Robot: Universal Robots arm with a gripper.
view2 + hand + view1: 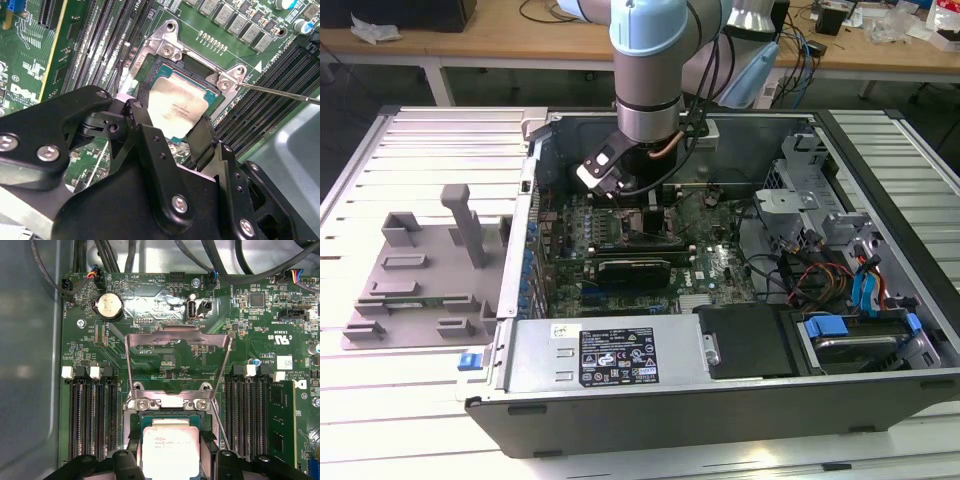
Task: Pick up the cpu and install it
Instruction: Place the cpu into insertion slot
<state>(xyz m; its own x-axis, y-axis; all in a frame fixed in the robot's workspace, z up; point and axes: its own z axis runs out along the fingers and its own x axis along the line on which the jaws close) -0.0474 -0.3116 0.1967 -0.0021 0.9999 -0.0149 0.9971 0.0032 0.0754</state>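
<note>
Hanging inside the computer case [720, 415], the gripper [171, 119] is clamping the cpu [177, 107] by two opposite edges, holding it flat and squared at the socket [197, 62], whose load plate [175, 335] is standing raised so the chip has a clear way in.

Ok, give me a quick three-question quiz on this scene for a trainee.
1. True or false: the load plate is closed over the cpu.
2. The cpu is: A) hidden, B) between the fingers at the socket, C) upside down.
3. Fill in: the grey tray lies toward the exterior view's ___ of the computer case.
Key: 1 false; 2 B; 3 left.
</note>
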